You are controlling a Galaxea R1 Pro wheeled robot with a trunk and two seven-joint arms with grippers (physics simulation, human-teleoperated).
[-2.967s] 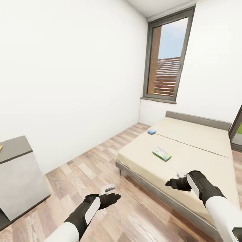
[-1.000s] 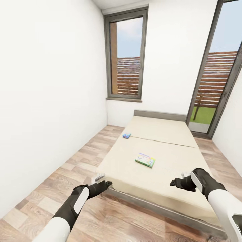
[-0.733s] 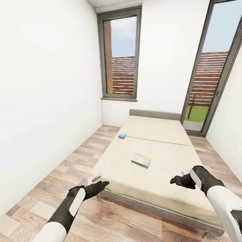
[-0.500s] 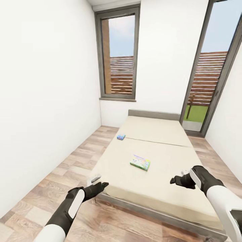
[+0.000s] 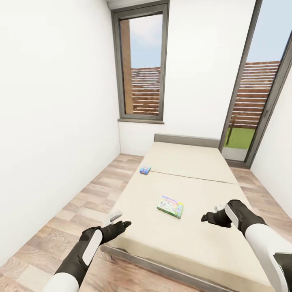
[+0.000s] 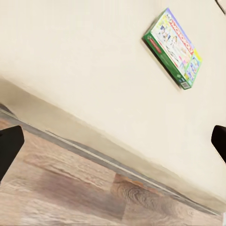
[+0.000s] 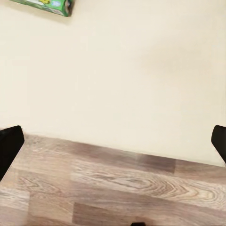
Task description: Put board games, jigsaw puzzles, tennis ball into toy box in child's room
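Now the robot faces the foot of the bed (image 5: 190,162), both arms held forward and empty, so the step in hand looks like the approach to fetch the two board games lying on the mattress. The left claw (image 5: 115,222) hangs just over the near left corner of the bed, its fingers spread with nothing between them; the left wrist view shows the two dark fingertips at opposite edges of the picture, well apart. The right claw (image 5: 211,216) hovers above the mattress, likewise spread wide and empty. The green-edged board game (image 5: 170,206) lies flat ahead of both claws and between them, somewhat nearer the right one, well clear of every mattress edge. The small blue board game (image 5: 145,170) sits much farther ahead of the left claw, close to the bed's left edge. By my reading the next move calls for closing in a little more, then reaching forward and down to the green-edged box; because it lies flat on a soft surface, a claw will probably have to catch it across a thin edge. Open mattress surrounds that box on all sides, so there is room to descend. The wood floor (image 5: 81,211) alongside the left claw leaves a lane between bed and white wall (image 5: 48,121).
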